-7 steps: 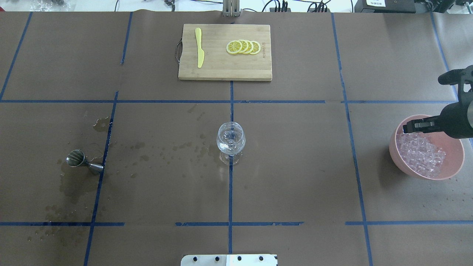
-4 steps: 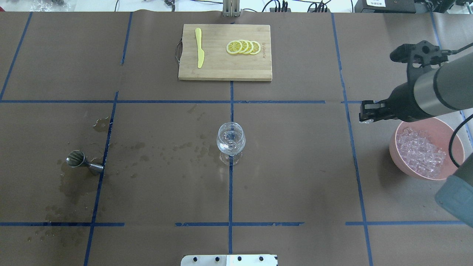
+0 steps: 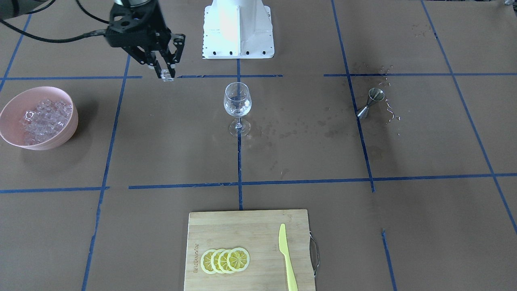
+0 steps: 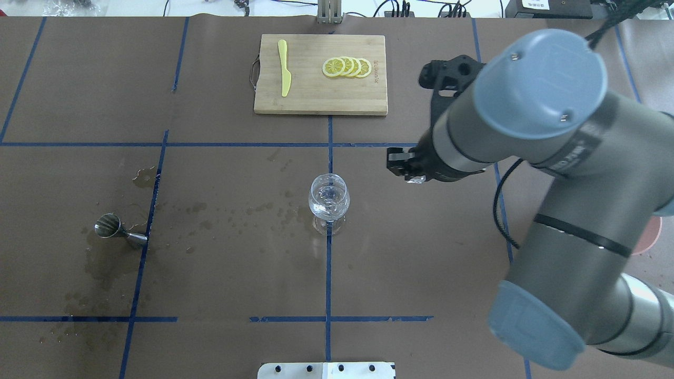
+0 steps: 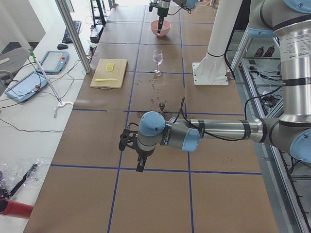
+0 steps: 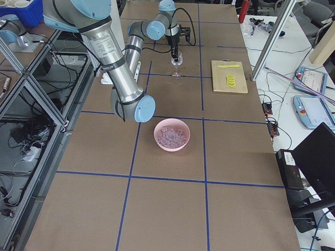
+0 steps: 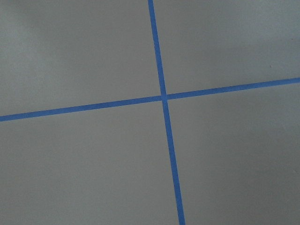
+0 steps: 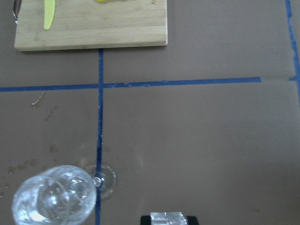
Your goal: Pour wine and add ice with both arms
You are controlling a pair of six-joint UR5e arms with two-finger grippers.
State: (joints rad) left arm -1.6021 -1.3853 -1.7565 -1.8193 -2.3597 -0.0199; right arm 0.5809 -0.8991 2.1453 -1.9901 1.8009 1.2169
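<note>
Ice cube (image 3: pixel 167 76) pinched tight between right gripper (image 3: pixel 165 71) fingertips, upper left of front view, above table, left of wine glass (image 3: pixel 237 106). Rest of ice (image 3: pixel 42 115) in pink bowl (image 3: pixel 52 142), far left edge. Can't tell if left gripper (image 5: pixel 140 162) open or closed.

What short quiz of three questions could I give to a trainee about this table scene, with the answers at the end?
1. True or false: the right gripper is shut on an ice cube.
2. Which thing lies on the cutting board together with the lemon slices?
A) a yellow knife
B) a metal spoon
C) a bottle
3. How many lemon slices are there?

Key: 1 true; 2 A; 3 four.
</note>
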